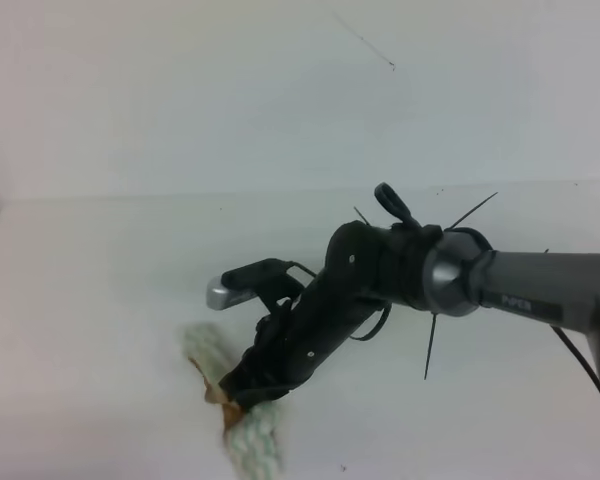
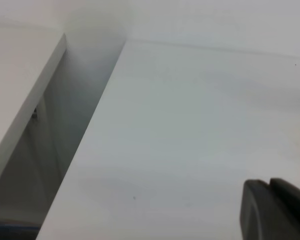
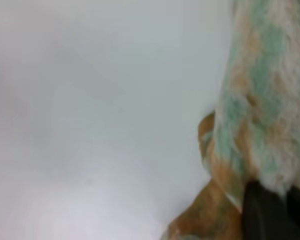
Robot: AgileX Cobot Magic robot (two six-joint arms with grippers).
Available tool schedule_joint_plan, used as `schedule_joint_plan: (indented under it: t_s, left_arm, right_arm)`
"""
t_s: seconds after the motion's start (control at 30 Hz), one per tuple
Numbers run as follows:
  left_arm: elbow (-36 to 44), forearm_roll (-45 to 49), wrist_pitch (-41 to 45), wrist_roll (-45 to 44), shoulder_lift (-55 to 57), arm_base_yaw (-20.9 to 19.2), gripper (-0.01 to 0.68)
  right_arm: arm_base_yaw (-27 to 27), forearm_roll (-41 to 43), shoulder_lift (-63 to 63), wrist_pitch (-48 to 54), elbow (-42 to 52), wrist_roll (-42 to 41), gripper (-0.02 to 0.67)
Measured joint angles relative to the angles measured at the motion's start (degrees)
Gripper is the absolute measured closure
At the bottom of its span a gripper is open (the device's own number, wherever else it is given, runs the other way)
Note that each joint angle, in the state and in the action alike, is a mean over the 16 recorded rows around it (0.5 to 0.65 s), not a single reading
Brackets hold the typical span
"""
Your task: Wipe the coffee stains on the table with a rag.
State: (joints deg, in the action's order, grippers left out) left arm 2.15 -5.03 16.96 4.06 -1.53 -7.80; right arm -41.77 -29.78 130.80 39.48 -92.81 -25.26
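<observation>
The rag [image 1: 252, 440] is a fluffy green-and-white strip with orange-brown patches, lying on the white table [image 1: 100, 300] at the lower left of centre. My right gripper [image 1: 242, 388] reaches across from the right and points down, shut on the rag's middle. In the right wrist view the rag [image 3: 262, 100] hangs along the right side above a dark fingertip [image 3: 270, 212]. A small orange-brown bit [image 1: 212, 388] shows at the rag's left edge; I cannot tell whether it is rag or the coffee stains, which are otherwise hidden. Only a dark finger [image 2: 272, 212] of my left gripper shows, over bare table [image 2: 190, 125].
A white wall [image 1: 280, 90] rises behind the table. In the left wrist view the table's left edge [image 2: 85, 145] drops into a shadowed gap beside a white panel [image 2: 20, 90]. The right arm [image 1: 540, 285] spans the right half of the high view.
</observation>
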Motion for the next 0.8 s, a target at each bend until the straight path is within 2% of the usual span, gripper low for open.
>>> schedule_joint_plan:
  t_s: [0.17,0.3,0.53,0.8]
  left_arm:
    - [0.00,-0.04,0.00,0.00,0.00,0.00,0.672]
    - [0.00,-0.08,0.00,0.00,0.00,0.00,0.672]
    - [0.00,-0.08,0.00,0.00,0.00,0.00,0.672]
    - [0.00,-0.08,0.00,0.00,0.00,0.00,0.672]
  right_arm:
    - [-1.15,-5.10,-0.69,0.32,0.81,-3.33,0.634]
    - [-1.87,-5.01,-3.27,-0.88,1.12,-4.34,0.634]
    - [-0.42,1.24,-11.30,-3.67,1.46,-2.82,0.634]
    - [6.94,10.36,-21.82,-5.93,5.10,1.98,0.634]
